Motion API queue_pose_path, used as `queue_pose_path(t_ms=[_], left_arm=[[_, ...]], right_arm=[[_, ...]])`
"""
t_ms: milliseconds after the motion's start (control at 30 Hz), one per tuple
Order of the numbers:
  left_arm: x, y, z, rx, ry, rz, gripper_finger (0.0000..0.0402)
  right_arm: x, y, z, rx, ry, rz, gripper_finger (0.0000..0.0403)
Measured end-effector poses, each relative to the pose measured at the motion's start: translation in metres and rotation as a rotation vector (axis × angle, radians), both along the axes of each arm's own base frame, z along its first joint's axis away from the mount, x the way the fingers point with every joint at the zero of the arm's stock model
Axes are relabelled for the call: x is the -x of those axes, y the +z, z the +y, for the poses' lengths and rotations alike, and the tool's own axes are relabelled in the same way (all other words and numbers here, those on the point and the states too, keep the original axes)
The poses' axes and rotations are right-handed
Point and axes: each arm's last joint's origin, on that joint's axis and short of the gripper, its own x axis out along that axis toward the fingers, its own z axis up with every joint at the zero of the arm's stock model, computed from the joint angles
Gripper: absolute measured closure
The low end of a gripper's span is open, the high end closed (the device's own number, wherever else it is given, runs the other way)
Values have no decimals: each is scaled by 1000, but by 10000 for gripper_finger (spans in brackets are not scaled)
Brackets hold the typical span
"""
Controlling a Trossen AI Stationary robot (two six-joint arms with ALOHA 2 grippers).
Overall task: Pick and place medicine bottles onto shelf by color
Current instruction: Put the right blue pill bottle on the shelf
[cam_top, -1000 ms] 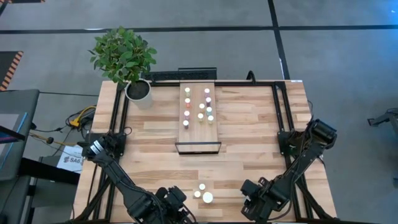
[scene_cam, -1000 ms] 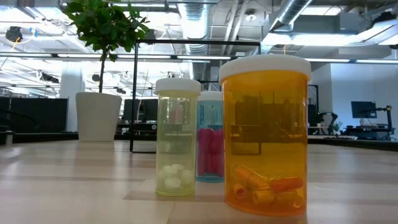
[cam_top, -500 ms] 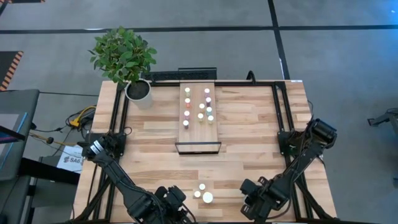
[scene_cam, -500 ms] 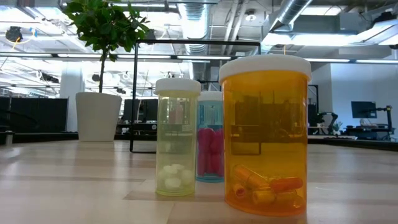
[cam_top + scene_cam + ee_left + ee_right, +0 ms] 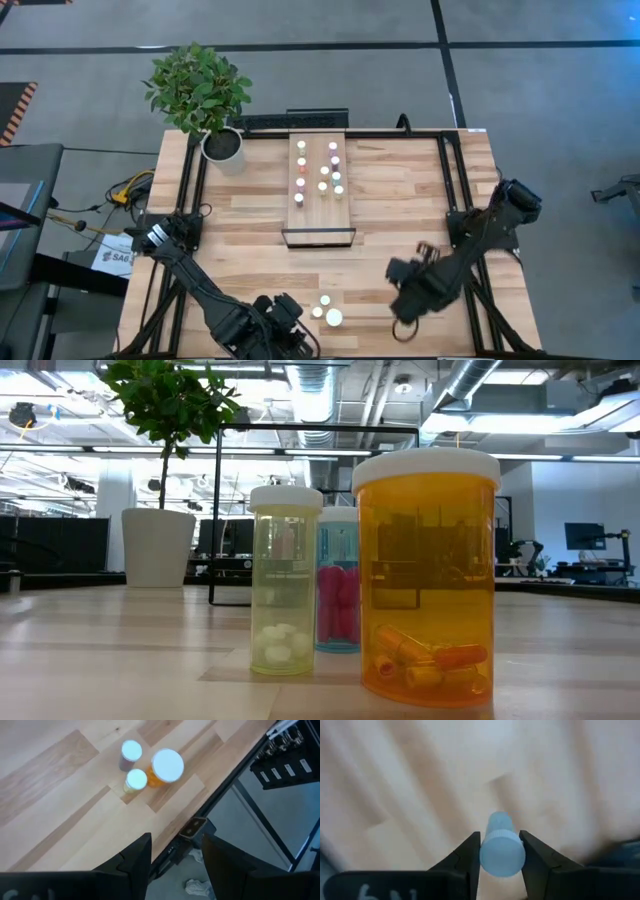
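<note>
from above, we see a wooden table [image 5: 400, 190] with the shelf [image 5: 320, 190] at its middle carrying a cluster of small bottles [image 5: 320, 170], three more bottles [image 5: 325, 312] near the front edge, the left gripper [image 5: 285, 335] just beside them and the right gripper [image 5: 405, 300] off to their right. at table height, we see a yellow bottle [image 5: 284, 580], a teal bottle [image 5: 338, 580] and a bigger orange bottle [image 5: 426, 575] standing together. from the wrists, our left gripper [image 5: 172, 855] hangs part open and empty near those three, while our right gripper [image 5: 500, 852] is clamped on a white-capped bottle [image 5: 501, 851] above the table.

Glossy plastic bottles [image 5: 425, 575], matt wood table [image 5: 120, 650]
</note>
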Motion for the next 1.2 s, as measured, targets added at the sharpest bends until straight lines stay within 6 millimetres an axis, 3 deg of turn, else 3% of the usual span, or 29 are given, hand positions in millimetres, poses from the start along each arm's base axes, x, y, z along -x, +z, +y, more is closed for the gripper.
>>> queue_pose_path(t_ms=[200,500,667,800,967,1067,1200], left_arm=[[-12,-1,14,-1,19,20,244],[-32,-3,56,-13,107,129,244],[-40,12,82,-5,135,101,244],[-40,28,101,-18,153,62,244],[-27,55,122,-48,184,17,244],[-14,70,134,-82,224,-5,244],[5,87,144,-92,257,-15,244]], right_arm=[[-5,30,-58,209,71,45,274],[-8,74,-150,317,89,-98,272],[-13,90,-208,303,14,-212,274],[-21,91,-252,226,-55,-287,272],[-30,78,-299,84,-140,-316,269],[-34,65,-314,12,-116,-276,270],[-42,55,-314,-17,-39,-234,269]])
